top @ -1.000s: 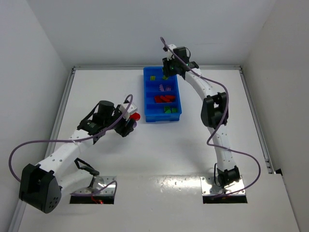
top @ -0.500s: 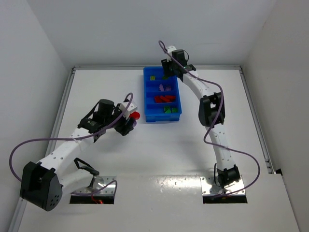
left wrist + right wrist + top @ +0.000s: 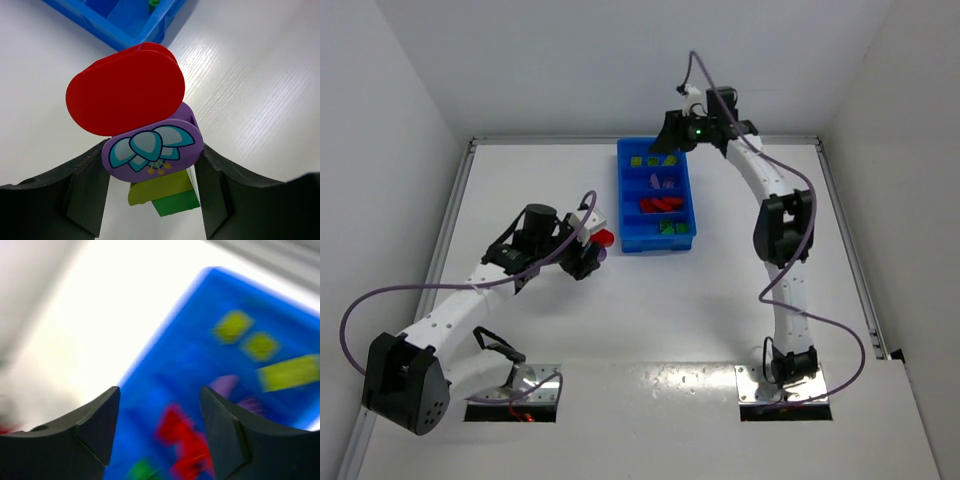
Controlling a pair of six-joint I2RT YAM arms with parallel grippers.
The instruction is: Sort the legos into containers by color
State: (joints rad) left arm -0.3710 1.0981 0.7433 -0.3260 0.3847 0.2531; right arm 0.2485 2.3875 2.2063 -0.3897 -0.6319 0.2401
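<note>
Left pincer (image 3: 152,152) clamps a red-topped lego cluster (image 3: 125,95) beside the blue tray (image 3: 622,200); right pincer (image 3: 160,395) gapes empty over its far end.

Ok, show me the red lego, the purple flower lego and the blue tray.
red lego (image 3: 125,90): left wrist view, its flat face.
purple flower lego (image 3: 152,149): left wrist view, the printed flower.
blue tray (image 3: 645,244): top view, its near wall.

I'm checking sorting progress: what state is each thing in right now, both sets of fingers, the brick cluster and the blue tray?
Left fingers: shut on the cluster.
Plastic cluster of red oval, flower-printed purple oval, yellow-green and green bricks: gripped, outside the tray.
Right fingers: open, empty, above the tray.
Long blue plastic tray: holds sorted bricks in all four compartments, one colour each.
</note>
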